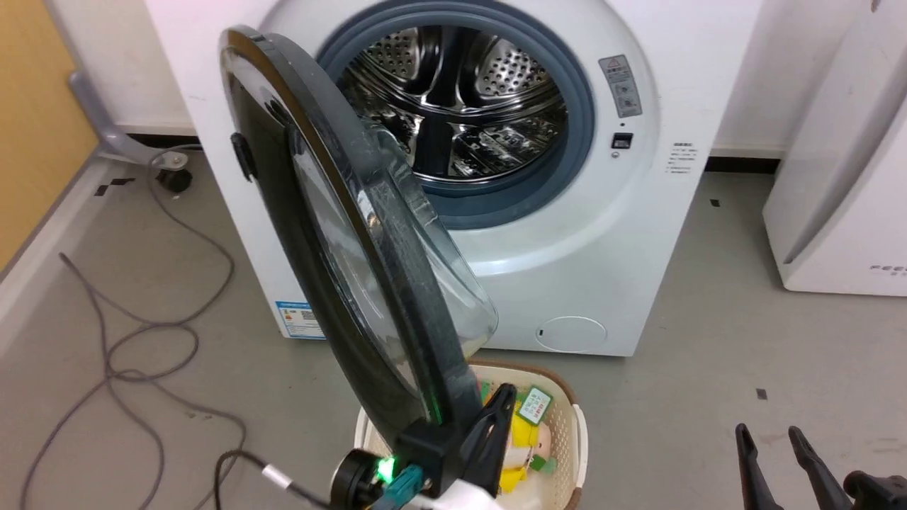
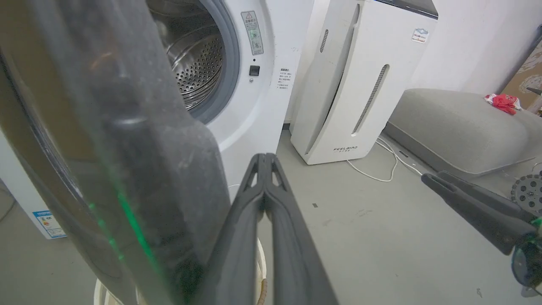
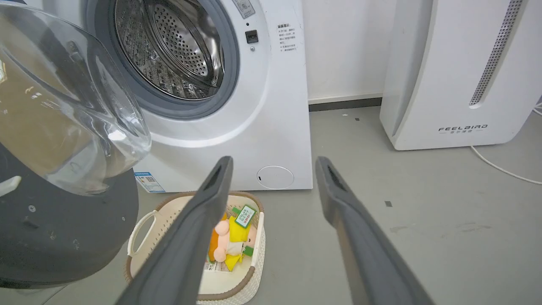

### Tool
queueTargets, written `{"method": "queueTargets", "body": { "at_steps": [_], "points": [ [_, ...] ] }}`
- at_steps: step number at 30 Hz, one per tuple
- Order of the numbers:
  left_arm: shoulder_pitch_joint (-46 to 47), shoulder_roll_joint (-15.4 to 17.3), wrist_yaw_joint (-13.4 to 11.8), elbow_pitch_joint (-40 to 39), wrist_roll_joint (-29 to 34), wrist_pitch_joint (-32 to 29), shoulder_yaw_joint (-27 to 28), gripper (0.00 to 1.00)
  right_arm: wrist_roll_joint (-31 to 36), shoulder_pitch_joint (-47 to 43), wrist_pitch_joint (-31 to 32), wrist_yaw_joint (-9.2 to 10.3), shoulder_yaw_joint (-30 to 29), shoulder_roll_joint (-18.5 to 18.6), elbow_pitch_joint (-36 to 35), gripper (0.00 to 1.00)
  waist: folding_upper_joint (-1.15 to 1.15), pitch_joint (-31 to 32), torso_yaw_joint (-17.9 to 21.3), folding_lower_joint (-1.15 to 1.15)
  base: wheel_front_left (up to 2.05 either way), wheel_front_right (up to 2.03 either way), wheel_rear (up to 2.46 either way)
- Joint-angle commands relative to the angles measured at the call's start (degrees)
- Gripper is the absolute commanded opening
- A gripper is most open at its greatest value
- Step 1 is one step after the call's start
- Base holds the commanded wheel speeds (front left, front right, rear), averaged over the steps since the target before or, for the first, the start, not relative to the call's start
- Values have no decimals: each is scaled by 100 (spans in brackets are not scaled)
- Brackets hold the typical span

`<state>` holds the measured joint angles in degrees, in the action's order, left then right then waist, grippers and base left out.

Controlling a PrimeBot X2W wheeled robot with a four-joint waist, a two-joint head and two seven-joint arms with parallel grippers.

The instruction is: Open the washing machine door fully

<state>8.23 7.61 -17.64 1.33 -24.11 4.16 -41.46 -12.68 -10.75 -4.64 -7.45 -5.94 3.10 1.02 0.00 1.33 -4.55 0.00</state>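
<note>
Left pincer [image 2: 265, 157] pressed together, door [image 1: 397, 283], FEELBIRD appliance [image 3: 461, 84]

Washing machine door [image 1: 340, 241] half-open, left pincer [image 1: 504, 397] beside its lower rim (basket [image 1: 570, 439] beneath)

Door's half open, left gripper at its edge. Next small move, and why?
Likely nudge the left gripper leftward to swing the washing machine door wider. The door stands about square to the washing machine, not folded back, and the shut gripper sits by its free rim, on the inner side.
</note>
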Motion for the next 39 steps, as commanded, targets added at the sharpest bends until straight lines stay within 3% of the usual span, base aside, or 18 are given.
{"method": "queueTargets", "body": {
  "at_steps": [1,18,24,29,39],
  "points": [
    [-94,132,-97,-46,24,25,106,0,-10,-104,-18,-3,-8,-23,2,100,0,-3,-56,0,0,0,0],
    [-913,553,-865,-1323,183,164,440,0,53,-81,-59,-3,-110,-23,15,100,0,-130,-1141,0,0,0,0],
    [-1016,739,-1065,-1483,143,290,812,0,110,-43,-89,-3,-173,-23,-44,100,0,-180,-1520,0,0,0,0],
    [-1065,949,-1090,-1436,-98,468,1320,0,161,-4,-54,-3,-145,-23,-139,100,0,-201,-1628,0,0,0,0],
    [-747,1428,-717,-748,-866,752,2524,0,225,3,46,-3,-82,-23,-297,100,0,-220,-1490,0,0,0,0]
  ]
}}
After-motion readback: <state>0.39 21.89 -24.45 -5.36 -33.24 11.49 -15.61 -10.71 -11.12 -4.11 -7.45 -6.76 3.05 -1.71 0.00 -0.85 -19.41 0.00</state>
